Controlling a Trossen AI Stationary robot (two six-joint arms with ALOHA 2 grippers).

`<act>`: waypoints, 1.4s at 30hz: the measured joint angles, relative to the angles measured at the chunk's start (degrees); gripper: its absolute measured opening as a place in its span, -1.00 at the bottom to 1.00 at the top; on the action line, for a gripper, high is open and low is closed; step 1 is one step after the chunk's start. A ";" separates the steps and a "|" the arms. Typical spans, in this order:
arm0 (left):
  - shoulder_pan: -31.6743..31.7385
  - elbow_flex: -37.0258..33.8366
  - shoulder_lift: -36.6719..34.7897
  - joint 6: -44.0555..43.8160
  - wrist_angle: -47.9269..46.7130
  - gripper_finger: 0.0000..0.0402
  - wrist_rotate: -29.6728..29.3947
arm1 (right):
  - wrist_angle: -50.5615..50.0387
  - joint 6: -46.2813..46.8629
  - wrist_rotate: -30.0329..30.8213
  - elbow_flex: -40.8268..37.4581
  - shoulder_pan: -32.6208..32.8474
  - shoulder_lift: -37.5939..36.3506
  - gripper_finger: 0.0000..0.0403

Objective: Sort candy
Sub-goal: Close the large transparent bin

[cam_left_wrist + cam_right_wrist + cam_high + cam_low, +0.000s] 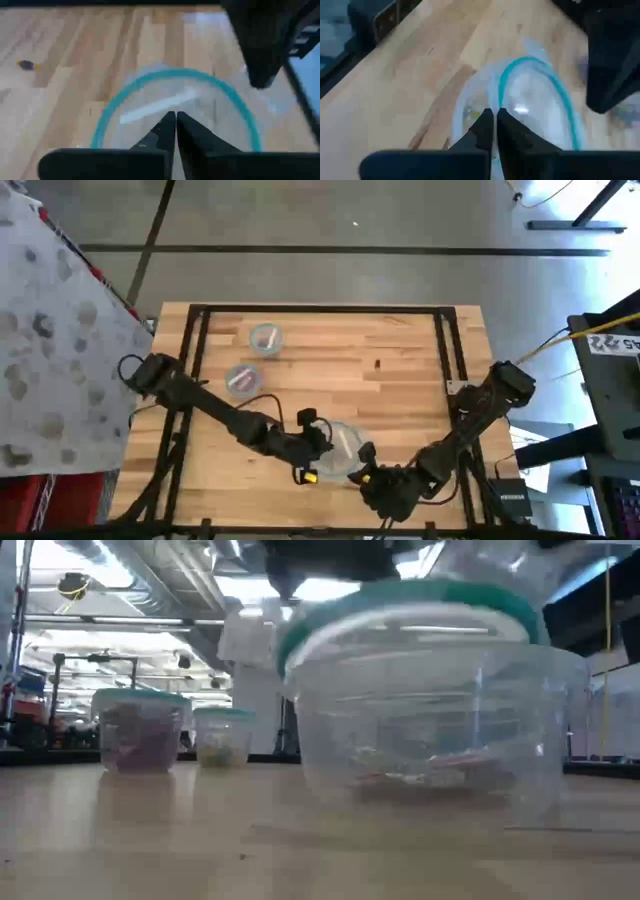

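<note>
Both hands, left hand (176, 131) and right hand (494, 129), fingers pressed together, the left empty and the right holding the lid's edge, hover over the round clear teal-rimmed plastic bowl (343, 442) on the wooden tabletop (400, 380).

Both arms were matte black, chunky segmented links with rounded joint housings. Left arm (215, 412) had a thin black cable looping off it near the wrist, plus a small yellow tag or marking by the gripper end. Right arm (470, 425) same build, boxy shoulder block at its base, also a yellow spot near the wrist. Left gripper (175, 122): two dark wedge-shaped fingers tapering to points, pressed together, on a flat black crossbar. Right gripper (493, 120): identical black tapered fingers, tips meeting, same crossbar underneath
</note>
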 joint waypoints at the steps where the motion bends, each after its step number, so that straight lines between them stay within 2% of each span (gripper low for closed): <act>1: 0.01 0.01 -0.22 0.00 0.27 -1.00 -0.05 | 0.02 0.28 -0.69 0.00 0.00 0.00 -1.00; 6: 0.08 0.03 0.25 -0.16 1.40 -1.00 1.87 | 0.18 2.22 -5.91 -0.03 -0.01 0.19 -1.00; 10: 0.40 0.02 2.60 -0.30 1.39 -1.00 5.56 | 0.14 2.48 -5.97 -0.17 -0.02 0.20 -1.00; 15: 0.67 0.01 5.69 -0.26 4.44 -1.00 7.71 | -0.05 2.47 -6.95 -0.22 -0.02 0.20 -1.00; 22: 1.49 0.05 7.39 -1.27 3.65 -1.00 9.03 | -0.14 2.58 -9.37 -0.22 -0.02 0.20 -1.00; 25: 2.18 0.03 8.45 -1.35 3.77 -1.00 11.30 | -0.40 3.87 -9.95 -0.13 -0.39 0.20 -0.98; 28: 2.68 0.05 9.75 -1.64 4.06 -1.00 12.97 | -0.35 5.65 -11.81 -0.11 -0.75 0.20 -0.86; 32: 3.20 0.30 11.26 -1.97 4.95 -1.00 14.47 | -1.19 6.86 -14.14 -0.05 -0.74 -0.02 -0.59; 34: 3.27 0.31 11.42 -2.32 4.84 -1.00 14.84 | -3.79 7.14 -17.40 1.03 -0.71 -0.48 -0.45; 36: 3.27 0.31 11.44 -2.56 4.74 -1.00 14.88 | -5.68 11.29 -22.91 2.54 -0.55 -0.74 -0.36; 39: 3.27 0.29 11.50 -2.54 4.60 -1.00 14.90 | -7.39 21.72 -28.92 2.74 0.96 -0.62 -0.33; 42: 3.41 0.26 11.55 -1.73 4.38 -1.00 14.88 | -6.65 24.76 -27.01 1.08 3.13 0.80 -0.37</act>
